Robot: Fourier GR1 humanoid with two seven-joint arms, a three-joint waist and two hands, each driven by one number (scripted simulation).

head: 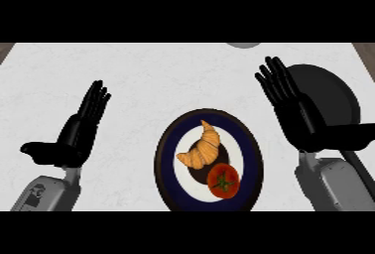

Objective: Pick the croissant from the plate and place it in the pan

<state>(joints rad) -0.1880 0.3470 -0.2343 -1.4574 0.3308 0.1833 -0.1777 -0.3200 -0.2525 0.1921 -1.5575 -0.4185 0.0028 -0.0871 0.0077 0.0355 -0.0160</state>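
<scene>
- Both forearms come in from the lower edge — left hand (79, 130) and right hand (295, 106) have straight fingers, holding nothing.
- Croissant (201, 148) lies on the dark-rimmed plate (250, 163), beside a tomato (223, 182).
- Dark pan (338, 96) sits behind the right hand.

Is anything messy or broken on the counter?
No, nothing stands out. The croissant and tomato lie neatly on the plate, the pan sits flat, and nothing is spilled.
</scene>
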